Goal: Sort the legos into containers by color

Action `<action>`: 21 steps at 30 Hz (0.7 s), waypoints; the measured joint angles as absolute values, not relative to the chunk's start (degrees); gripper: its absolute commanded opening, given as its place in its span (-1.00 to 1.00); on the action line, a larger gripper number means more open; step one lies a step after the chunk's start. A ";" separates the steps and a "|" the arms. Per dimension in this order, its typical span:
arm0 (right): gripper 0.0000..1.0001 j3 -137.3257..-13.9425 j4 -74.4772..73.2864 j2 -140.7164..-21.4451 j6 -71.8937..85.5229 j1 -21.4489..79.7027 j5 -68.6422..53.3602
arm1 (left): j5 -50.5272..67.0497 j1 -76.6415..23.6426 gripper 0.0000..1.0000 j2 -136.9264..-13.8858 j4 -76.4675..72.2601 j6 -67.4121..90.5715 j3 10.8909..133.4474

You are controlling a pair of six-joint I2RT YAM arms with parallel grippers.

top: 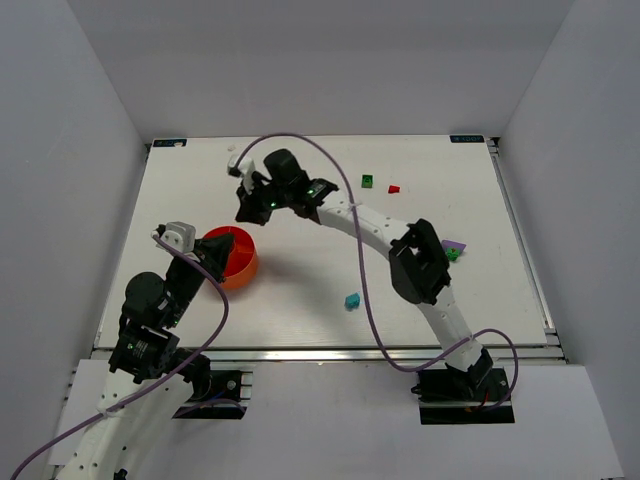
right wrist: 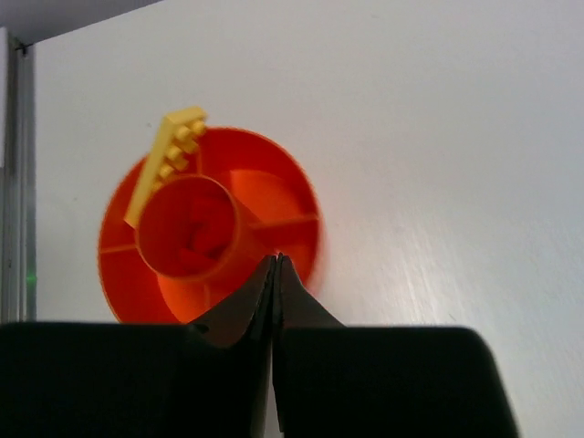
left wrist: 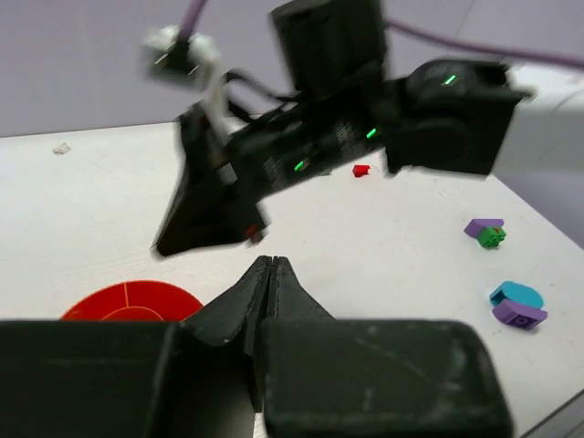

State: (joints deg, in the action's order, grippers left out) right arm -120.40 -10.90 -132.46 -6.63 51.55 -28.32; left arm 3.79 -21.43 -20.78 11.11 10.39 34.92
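**A:** Start at the left. How is the left claw?

**B:** The left claw [left wrist: 271, 270] has its 2 black fingers pressed together with nothing between them. It hangs above the white surface [top: 300, 270]. From above it overlaps the left part of the red round plastic bowl [top: 246, 270], which stands left of centre. The left wrist view shows thin ribs dividing that bowl's floor.

**A:** And the right one?

**B:** The right arm [top: 375, 232] reaches across to the far left, so the right claw [right wrist: 276, 266] sits just beyond that bowl. Its fingers are together too, with nothing visible between them. Its own camera shows a red round plastic bowl [right wrist: 297, 205] with an inner ring and ribs. The claw's tip overlaps the near rim, but I cannot tell whether it touches. A long flat yellow lego brick [right wrist: 167, 162] rests across the rim at the upper left of that view. This is the same bowl seen from above.

**A:** The loose bricks?

**B:** All lie on the surface, right of the bowl.
- A teal brick [top: 352, 300] sits near the middle, toward the near edge, and the left wrist view shows a purple brick [left wrist: 520, 316] touching another teal brick, farther right.
- Farther back are 1 green brick [top: 368, 181] and 1 red brick [top: 394, 188], near each other but apart.
- Farthest right, a second purple brick [top: 455, 244] touches a second green brick [top: 452, 256], beside the right arm's elbow.
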 measured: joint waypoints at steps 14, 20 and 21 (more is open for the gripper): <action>0.16 -102.35 -11.79 -115.20 -5.80 29.30 -18.24 | 5.54 -21.43 -0.50 -20.95 11.14 10.24 34.92; 0.38 -104.12 -18.74 -118.30 -6.31 20.21 -14.13 | 6.31 -21.43 -0.20 -21.06 11.11 10.11 34.92; 0.38 -104.62 -19.73 -119.20 -6.13 18.50 -13.19 | 6.48 -21.43 -0.19 -21.06 11.14 10.09 34.92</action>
State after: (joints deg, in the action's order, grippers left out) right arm -104.62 -19.73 -119.20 -6.13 18.50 -13.19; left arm 6.48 -21.43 -21.06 11.14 10.09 34.92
